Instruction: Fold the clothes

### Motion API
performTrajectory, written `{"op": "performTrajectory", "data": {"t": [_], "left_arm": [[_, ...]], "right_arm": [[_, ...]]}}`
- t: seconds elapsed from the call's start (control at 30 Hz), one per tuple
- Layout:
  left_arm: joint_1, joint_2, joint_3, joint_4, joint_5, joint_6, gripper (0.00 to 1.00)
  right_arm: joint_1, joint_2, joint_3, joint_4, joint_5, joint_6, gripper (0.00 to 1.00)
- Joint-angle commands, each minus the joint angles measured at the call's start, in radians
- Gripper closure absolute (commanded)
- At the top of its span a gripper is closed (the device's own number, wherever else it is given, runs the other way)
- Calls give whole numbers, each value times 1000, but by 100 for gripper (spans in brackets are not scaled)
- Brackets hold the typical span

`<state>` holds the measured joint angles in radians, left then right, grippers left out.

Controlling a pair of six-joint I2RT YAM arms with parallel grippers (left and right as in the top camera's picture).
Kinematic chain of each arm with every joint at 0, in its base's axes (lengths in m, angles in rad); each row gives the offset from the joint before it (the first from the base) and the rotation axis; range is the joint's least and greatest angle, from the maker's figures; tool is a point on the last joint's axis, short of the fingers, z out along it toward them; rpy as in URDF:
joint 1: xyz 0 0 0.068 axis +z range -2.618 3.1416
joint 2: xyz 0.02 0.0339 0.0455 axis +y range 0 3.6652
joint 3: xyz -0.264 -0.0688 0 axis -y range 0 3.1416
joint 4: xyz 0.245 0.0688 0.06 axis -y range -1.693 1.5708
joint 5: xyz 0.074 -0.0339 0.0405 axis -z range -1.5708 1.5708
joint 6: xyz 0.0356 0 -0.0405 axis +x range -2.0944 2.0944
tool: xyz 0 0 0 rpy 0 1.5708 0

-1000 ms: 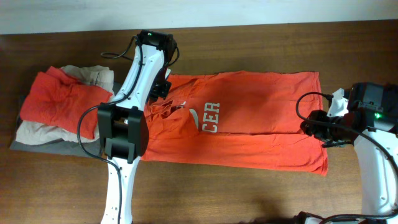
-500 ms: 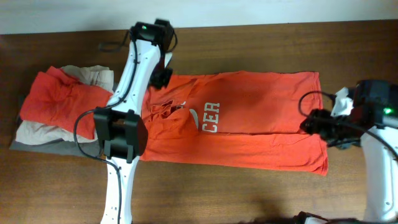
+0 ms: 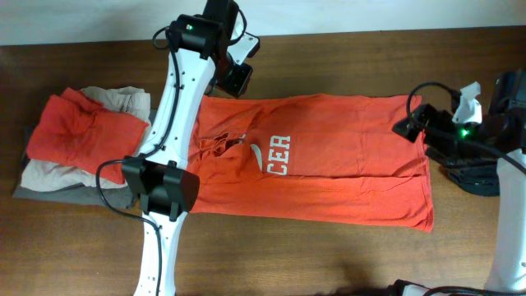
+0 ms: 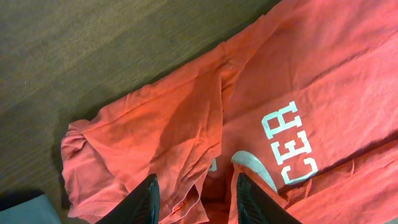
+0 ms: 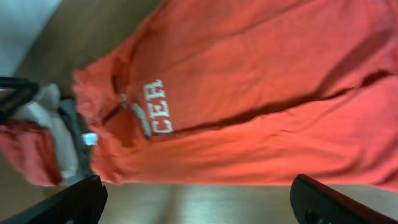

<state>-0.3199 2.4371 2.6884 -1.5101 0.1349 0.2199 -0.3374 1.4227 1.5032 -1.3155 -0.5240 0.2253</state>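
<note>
The clothes' main piece, an orange-red T-shirt (image 3: 329,140) with white "CER" lettering (image 3: 279,154), lies flat across the table, collar to the left and hem to the right, with its near long side folded over. My left gripper (image 3: 240,78) hovers over the shirt's far left corner. In the left wrist view that gripper (image 4: 196,202) is open above the rumpled collar (image 4: 205,180), holding nothing. My right gripper (image 3: 408,127) hangs above the hem end. In the right wrist view the right gripper (image 5: 199,208) is wide open, with bare table between its fingers and the shirt (image 5: 261,93) beyond.
A pile of other garments sits at the left: an orange one (image 3: 78,131), a beige one (image 3: 123,99) and a grey layer (image 3: 49,187) beneath. The left arm (image 3: 168,148) stretches over the shirt's left end. The right arm reaches in from the near right.
Both grippers opened and lifted off the shirt. The left one moved toward the far edge; the right one rose above the middle of the hem.
</note>
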Motion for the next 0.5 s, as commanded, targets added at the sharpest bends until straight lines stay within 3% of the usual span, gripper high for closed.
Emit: {"op": "performTrajectory", "data": {"t": [0.0, 0.2, 0.47], "left_arm": [[13, -16, 8, -18, 22, 22, 60], [29, -16, 8, -27, 22, 21, 60], [28, -16, 8, -42, 26, 21, 60]], "right_arm": [[11, 11, 30, 2, 29, 278, 3], [46, 186, 161, -2, 108, 559, 8], [68, 698, 587, -117, 42, 729, 21]]}}
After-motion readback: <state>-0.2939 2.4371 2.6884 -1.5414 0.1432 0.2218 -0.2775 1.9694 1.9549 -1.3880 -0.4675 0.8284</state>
